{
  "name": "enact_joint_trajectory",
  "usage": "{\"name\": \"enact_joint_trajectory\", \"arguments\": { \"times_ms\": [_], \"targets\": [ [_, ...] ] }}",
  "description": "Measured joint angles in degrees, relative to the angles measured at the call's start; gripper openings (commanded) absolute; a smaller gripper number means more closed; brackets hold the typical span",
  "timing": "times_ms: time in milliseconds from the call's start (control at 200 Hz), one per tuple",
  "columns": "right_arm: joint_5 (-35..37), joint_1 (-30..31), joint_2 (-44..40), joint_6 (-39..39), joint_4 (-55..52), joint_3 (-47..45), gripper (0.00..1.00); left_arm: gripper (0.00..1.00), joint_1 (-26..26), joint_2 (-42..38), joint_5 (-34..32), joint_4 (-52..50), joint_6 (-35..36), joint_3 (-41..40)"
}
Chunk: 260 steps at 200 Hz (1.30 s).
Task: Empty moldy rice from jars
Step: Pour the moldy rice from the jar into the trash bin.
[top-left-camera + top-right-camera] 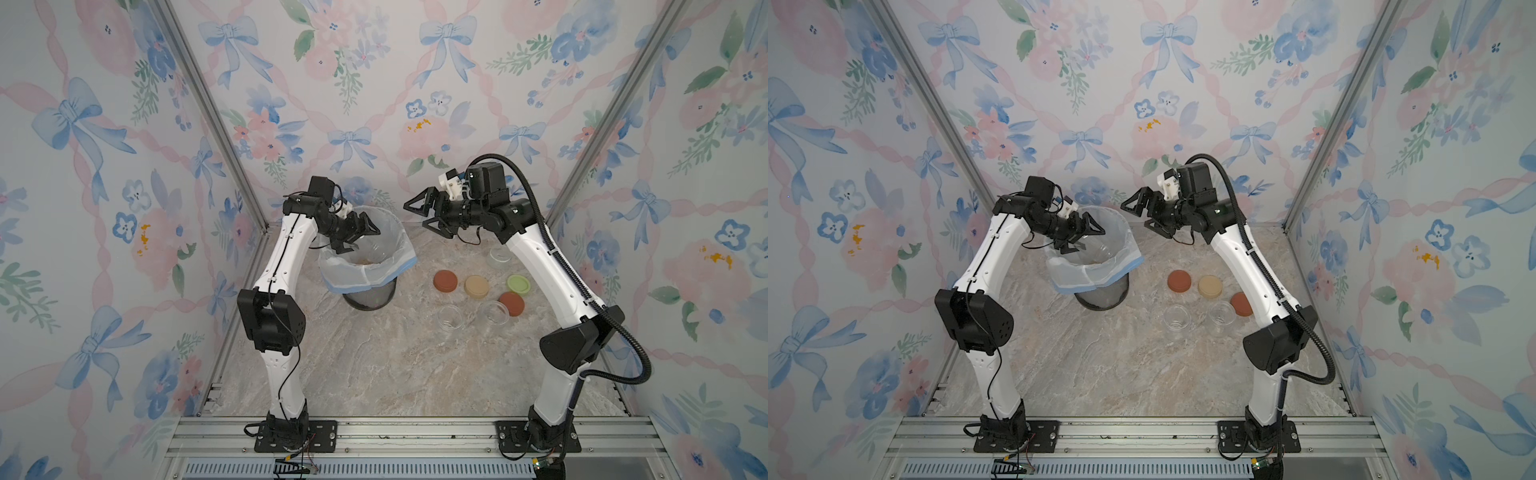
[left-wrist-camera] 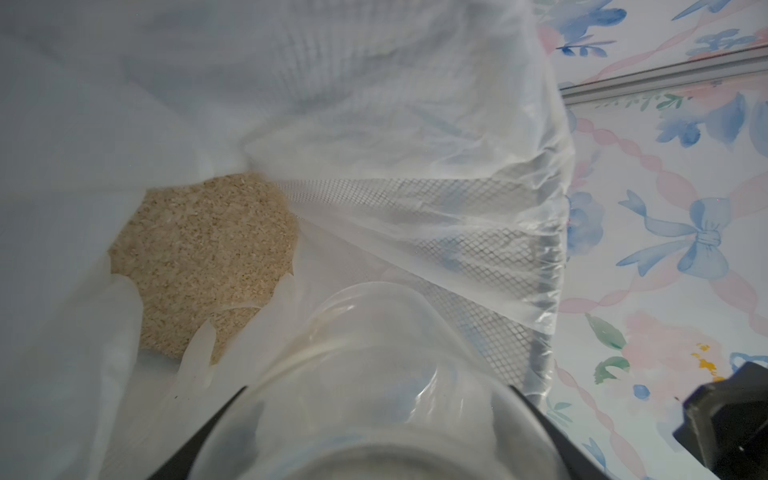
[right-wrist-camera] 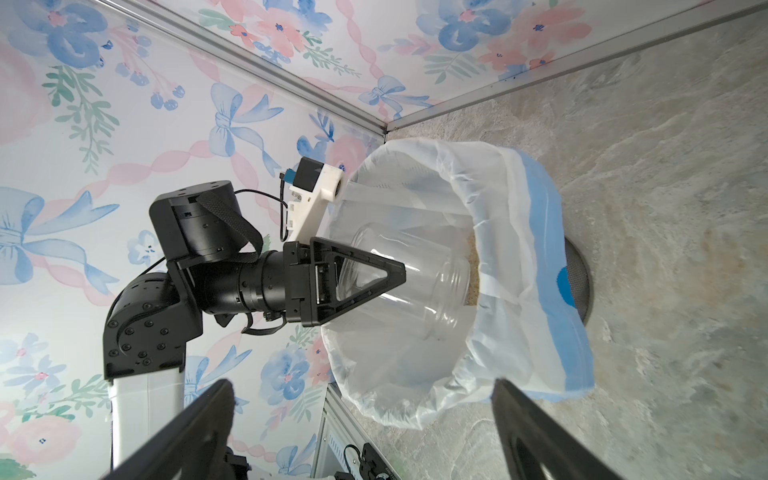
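My left gripper (image 1: 360,240) (image 2: 378,388) is shut on a clear glass jar (image 2: 374,374) (image 3: 415,274). It holds the jar tipped on its side, mouth down into the bin's white liner (image 1: 390,257). The held jar looks empty. The moldy rice (image 2: 203,257) lies as a tan heap at the bottom of the liner. My right gripper (image 1: 415,216) (image 3: 361,382) hangs open and empty in the air, just right of the bin. Three more lidless, empty jars stand on the table: two near the front (image 1: 451,318) (image 1: 493,311) and one at the back (image 1: 500,257).
The dark mesh bin (image 1: 368,300) stands at the back, left of centre. Several loose lids lie on the marble table to its right: rust-red (image 1: 445,280), beige (image 1: 476,286), pale green (image 1: 518,284) and another rust-red (image 1: 512,303). Wallpapered walls close in on three sides.
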Motion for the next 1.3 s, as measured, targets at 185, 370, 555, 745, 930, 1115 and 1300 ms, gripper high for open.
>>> {"name": "enact_joint_trajectory", "arguments": {
  "times_ms": [185, 370, 555, 745, 930, 1115, 1300],
  "targets": [
    [0.0, 0.0, 0.1, 0.0, 0.3, 0.0, 0.97, 0.0, -0.3, 0.0, -0.5, 0.6, -0.2, 2.3],
    [0.0, 0.0, 0.9, 0.4, 0.3, 0.0, 0.97, 0.0, -4.1, -0.3, -17.7, 0.9, 2.7, 9.6],
    [0.0, 0.0, 1.3, 0.6, 0.3, 0.0, 0.97, 0.0, -18.8, -10.6, -46.2, 7.2, 7.1, -1.6],
    [0.0, 0.0, 1.4, 0.6, 0.3, 0.0, 0.97, 0.0, -15.7, -15.4, -48.7, 11.1, 7.2, -6.3],
    [-0.5, 0.0, 1.4, 0.8, 0.3, 0.0, 0.97, 0.0, -14.5, -15.4, -46.2, 14.6, 7.2, -8.5],
    [-0.6, 0.0, 1.4, 2.2, 0.3, 0.0, 0.97, 0.0, -13.9, -17.1, -42.6, 21.1, 7.2, -17.0],
    [-0.4, 0.0, 2.9, 5.3, -1.3, 2.4, 0.97, 0.0, -13.1, -24.9, -39.9, 31.0, 8.1, -30.6]
  ]
}}
